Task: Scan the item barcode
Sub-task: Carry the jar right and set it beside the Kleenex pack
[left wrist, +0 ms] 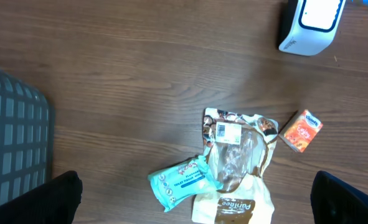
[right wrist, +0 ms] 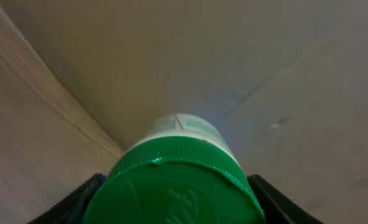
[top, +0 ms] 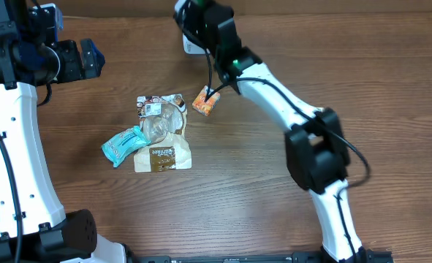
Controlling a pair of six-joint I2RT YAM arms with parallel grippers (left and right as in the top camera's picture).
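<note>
Right wrist: right jaws apparently tight on green-capped bottle (right wrist: 174, 183); left jaws wide apart.

Table (top: 223, 212) is dark brown wood grain and fills the whole overhead frame, with a thin paler strip along the top edge. Light is soft and even, no hard shadows. Left wrist view: grey gridded bin (left wrist: 12, 149) at the left edge. Right wrist view: blurred beige-grey surfaces, can't tell what.

Open tabletop (top: 237, 201) right of packet pile (top: 159, 139)
</note>
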